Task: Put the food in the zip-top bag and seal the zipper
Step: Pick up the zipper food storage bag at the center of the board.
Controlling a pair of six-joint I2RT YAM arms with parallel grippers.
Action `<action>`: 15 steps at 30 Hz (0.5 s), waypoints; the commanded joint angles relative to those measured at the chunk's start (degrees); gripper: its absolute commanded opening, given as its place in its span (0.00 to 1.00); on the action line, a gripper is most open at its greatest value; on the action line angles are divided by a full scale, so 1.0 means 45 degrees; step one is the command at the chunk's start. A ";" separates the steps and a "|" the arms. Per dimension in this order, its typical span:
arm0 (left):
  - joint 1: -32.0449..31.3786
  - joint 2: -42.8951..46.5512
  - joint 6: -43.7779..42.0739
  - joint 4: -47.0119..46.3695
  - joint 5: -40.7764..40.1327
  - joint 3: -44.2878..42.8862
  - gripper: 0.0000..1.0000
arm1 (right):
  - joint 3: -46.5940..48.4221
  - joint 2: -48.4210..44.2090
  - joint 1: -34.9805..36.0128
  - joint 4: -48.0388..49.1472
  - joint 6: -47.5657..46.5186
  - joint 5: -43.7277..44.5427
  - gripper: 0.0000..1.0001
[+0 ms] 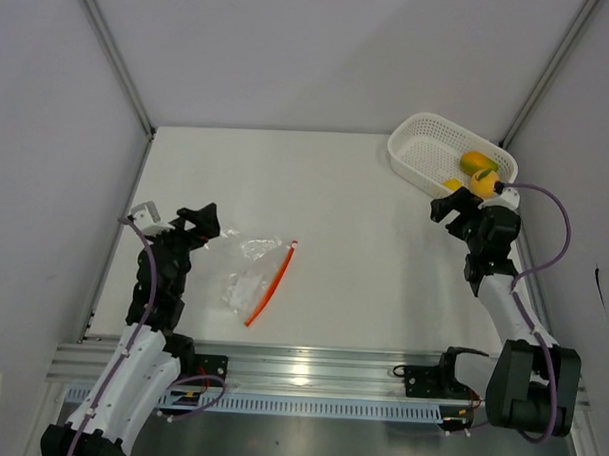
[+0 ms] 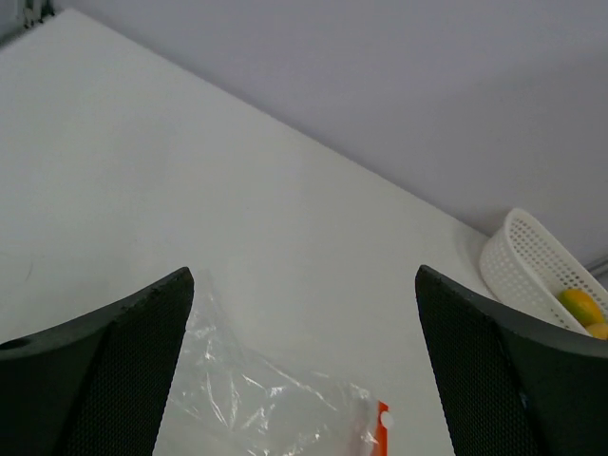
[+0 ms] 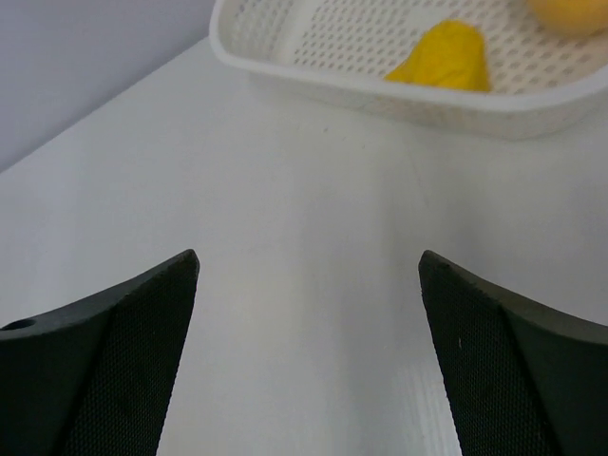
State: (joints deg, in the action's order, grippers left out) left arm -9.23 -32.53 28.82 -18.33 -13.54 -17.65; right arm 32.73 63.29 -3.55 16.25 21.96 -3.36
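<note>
The clear crinkly zip-top bag (image 1: 249,273) lies flat on the white table, left of centre, with its red-orange zipper (image 1: 272,284) along its right edge. My left gripper (image 1: 211,225) hovers open just left of the bag; its wrist view shows the bag (image 2: 256,399) and the zipper end (image 2: 382,425) low between the fingers. The food sits in the white basket (image 1: 413,142) at the back right: an orange-and-green mango (image 1: 476,161), a round orange fruit with a green (image 1: 482,181) leaf and a yellow piece (image 1: 452,184). My right gripper (image 1: 447,207) is open in front of the basket (image 3: 380,90), empty.
Grey walls close the table on the left, back and right. The basket (image 2: 532,256) stands close to the right wall. An aluminium rail (image 1: 310,368) with the arm bases runs along the near edge.
</note>
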 commanded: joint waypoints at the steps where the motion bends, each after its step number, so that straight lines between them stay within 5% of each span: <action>1: 0.0021 0.0840 0.2585 0.3444 0.0887 -0.0920 0.99 | 0.0908 0.0699 -0.0869 -0.2183 0.2828 -0.5740 1.00; 5: 0.0021 0.1253 0.2618 0.3661 0.4721 -0.1019 0.99 | 0.0035 0.1386 -0.0443 0.0776 0.5155 -1.0072 0.99; 9: 0.0021 0.1059 0.3010 0.5768 0.6405 -0.1739 1.00 | 0.0926 -0.0368 0.1642 -0.2955 0.2901 -0.7488 0.99; 12: 0.0021 0.1038 0.3379 0.5402 0.7383 -0.1373 0.99 | 0.1107 -0.1854 0.3229 -0.5132 0.2870 -0.4747 0.99; 15: 0.0099 0.1506 0.3830 0.4504 0.8007 -0.0514 1.00 | -0.0356 -0.1703 0.2782 -0.2917 0.5018 -0.7275 0.99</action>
State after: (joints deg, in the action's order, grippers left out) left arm -9.21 -27.33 42.63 3.07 15.40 -21.78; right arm 34.17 55.16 10.44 1.23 38.06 -32.75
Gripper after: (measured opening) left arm 0.995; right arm 0.992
